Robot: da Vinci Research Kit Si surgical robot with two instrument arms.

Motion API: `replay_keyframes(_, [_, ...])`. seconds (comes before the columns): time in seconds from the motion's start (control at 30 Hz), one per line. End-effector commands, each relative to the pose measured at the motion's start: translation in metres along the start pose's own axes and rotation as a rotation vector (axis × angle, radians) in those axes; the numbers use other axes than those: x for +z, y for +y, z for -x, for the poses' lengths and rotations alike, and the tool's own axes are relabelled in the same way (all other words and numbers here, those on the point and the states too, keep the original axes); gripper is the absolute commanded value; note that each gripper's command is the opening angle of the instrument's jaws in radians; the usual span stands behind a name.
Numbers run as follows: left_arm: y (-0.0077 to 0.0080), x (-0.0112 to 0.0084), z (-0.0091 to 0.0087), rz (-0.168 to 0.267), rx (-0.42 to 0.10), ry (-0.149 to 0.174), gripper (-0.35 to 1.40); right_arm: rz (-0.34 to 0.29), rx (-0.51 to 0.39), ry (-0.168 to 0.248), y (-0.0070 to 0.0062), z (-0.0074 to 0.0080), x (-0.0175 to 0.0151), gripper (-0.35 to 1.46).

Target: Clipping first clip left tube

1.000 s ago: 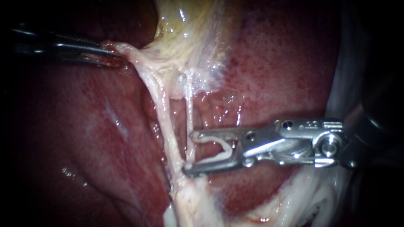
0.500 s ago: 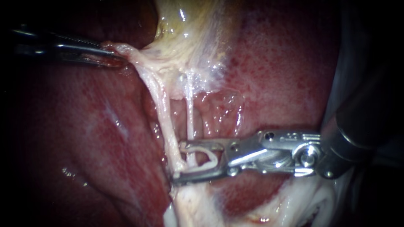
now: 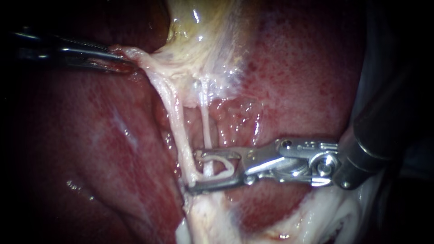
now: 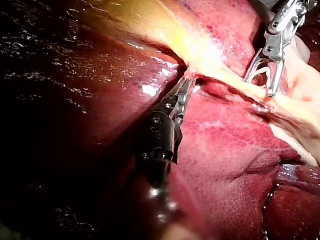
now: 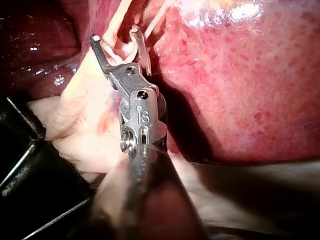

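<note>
Two pale tubes run down from the yellowish gallbladder (image 3: 199,27): a thicker left tube (image 3: 177,126) and a thin right tube (image 3: 205,131). My right instrument (image 3: 192,172) comes in from the right, jaws open, with a white clip (image 3: 226,171) seated in them. The thin tube passes between the jaws, inside the clip, and the jaw tips reach the left tube. The right wrist view shows these jaws (image 5: 117,42) astride pale strands. My left instrument (image 3: 120,61) is shut on a tissue fold beside the gallbladder, pulling it left, as the left wrist view (image 4: 185,87) also shows.
Red liver (image 3: 307,81) surrounds the tubes on both sides. Whitish fatty tissue (image 3: 325,212) lies under the right instrument's wrist. Its dark shaft (image 3: 379,135) fills the right edge. A dark object (image 5: 25,150) sits beside that instrument in the right wrist view.
My right instrument has moved left and slightly down, carrying its open jaws and clip over the thin tube up to the left tube. The left instrument has stayed put.
</note>
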Motion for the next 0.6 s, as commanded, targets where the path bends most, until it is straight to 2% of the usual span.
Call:
replay_keyframes(0.03, [0.0000,0.0000,0.0000,0.000,0.000,0.000,-0.35,-0.006,-0.001,-0.002,0.0000,-0.0001,0.0003,0.50])
replay_keyframes(0.37, [0.0000,0.0000,0.0000,0.000,0.000,-0.003,-0.35,-0.071,-0.018,-0.024,0.0002,-0.0004,0.0033,0.50])
replay_keyframes(0.6, [0.0000,0.0000,0.0000,-0.001,0.000,-0.003,-0.35,-0.092,-0.024,-0.030,-0.0005,-0.0006,0.0050,0.50])
